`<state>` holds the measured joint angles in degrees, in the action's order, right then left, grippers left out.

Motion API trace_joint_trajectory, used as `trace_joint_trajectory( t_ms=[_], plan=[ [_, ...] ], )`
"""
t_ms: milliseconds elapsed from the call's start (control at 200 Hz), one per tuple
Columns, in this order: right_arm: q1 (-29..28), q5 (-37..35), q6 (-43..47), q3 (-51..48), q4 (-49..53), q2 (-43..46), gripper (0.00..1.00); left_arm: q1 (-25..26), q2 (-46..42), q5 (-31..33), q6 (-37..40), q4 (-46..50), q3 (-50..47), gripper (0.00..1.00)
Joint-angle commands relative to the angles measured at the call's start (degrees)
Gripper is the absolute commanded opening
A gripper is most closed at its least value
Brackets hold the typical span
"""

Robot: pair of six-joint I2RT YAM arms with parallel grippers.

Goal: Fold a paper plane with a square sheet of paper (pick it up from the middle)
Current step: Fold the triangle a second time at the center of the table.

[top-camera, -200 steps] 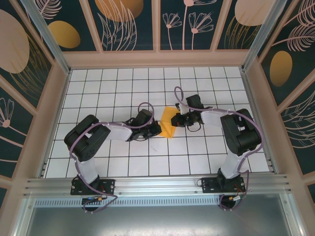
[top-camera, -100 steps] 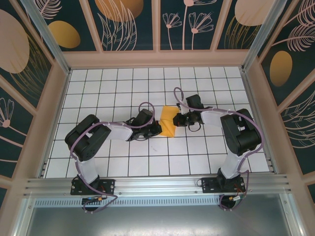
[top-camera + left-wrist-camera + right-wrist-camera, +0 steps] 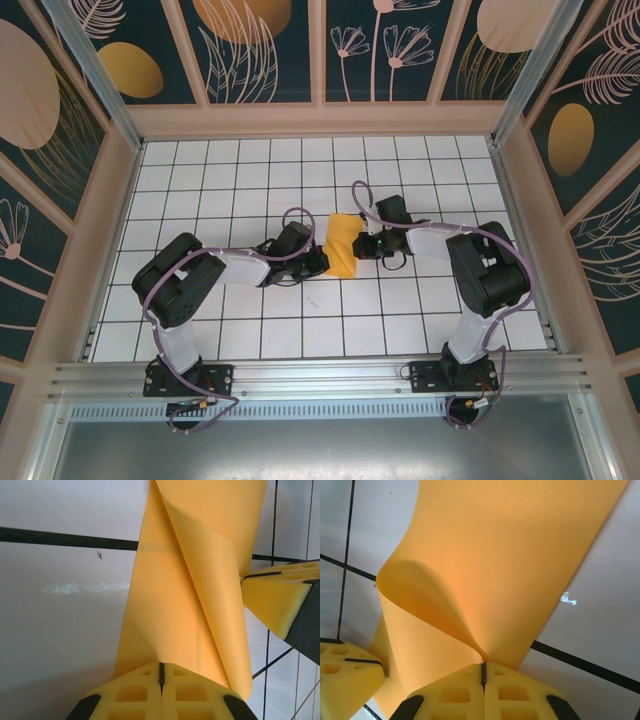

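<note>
Two arms, the left arm (image 3: 200, 275) and the right arm (image 3: 485, 265), reached in from opposite sides and met over the middle of the table (image 3: 240, 180). Between them lay the square sheet of paper (image 3: 343, 250), which read from above as a narrow upright strip, one half curled over the other. The wrist views showed that loop plainly: a soft roll with no pressed crease.

The left gripper (image 3: 322, 262) had its yellow pads (image 3: 145, 692) pressed together on the paper's near edge. The right gripper (image 3: 362, 245) was likewise clamped on the opposite edge, its pads (image 3: 460, 695) meeting at a thin seam with paper rising out of it.

I judged this to be the first fold, halving the sheet lengthwise. The next move probably called for lining up the two edges, lowering the loop onto the table and pressing along it to set the centre crease, without tearing thin paper held taut from both sides.

Around the work stood dark teal walls (image 3: 260, 50) painted with leaves and flowers, set in a pale wooden frame (image 3: 315, 118). A metal rail (image 3: 320, 375) ran along the near edge. White tiles with dark grid lines covered the tabletop, one tile bearing a small dark speck (image 3: 100, 555).
</note>
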<state>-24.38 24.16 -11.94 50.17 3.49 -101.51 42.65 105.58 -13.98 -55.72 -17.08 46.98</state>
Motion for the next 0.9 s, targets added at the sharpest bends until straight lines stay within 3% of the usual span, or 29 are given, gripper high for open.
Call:
trace_joint_trajectory(
  t_ms=[0, 265, 545, 806, 896],
  plan=[
    [-0.4, -1.9, -2.3, -1.8, -1.4, 2.0, 0.00, 0.5, -0.3, 1.4, 0.8, 3.7, 0.8, 0.07],
    [-0.8, -3.3, -2.7, -1.6, -1.1, 2.6, 0.00, 0.8, 0.7, 0.2, 0.4, 2.8, 0.7, 0.08],
    [-1.5, -3.9, -2.6, -1.7, -0.9, 0.8, 0.00, 0.8, -2.1, 0.8, 1.0, 3.1, 3.6, 0.13],
    [-2.1, -4.7, -2.7, -1.0, -0.1, 0.0, 0.00, 0.7, -5.7, 3.2, 1.4, 3.5, 5.8, 0.23],
    [-2.0, -4.3, -2.8, -1.0, -0.3, -0.1, 0.00, 0.8, -5.7, 3.2, 1.6, 4.2, 6.8, 0.21]
  ],
)
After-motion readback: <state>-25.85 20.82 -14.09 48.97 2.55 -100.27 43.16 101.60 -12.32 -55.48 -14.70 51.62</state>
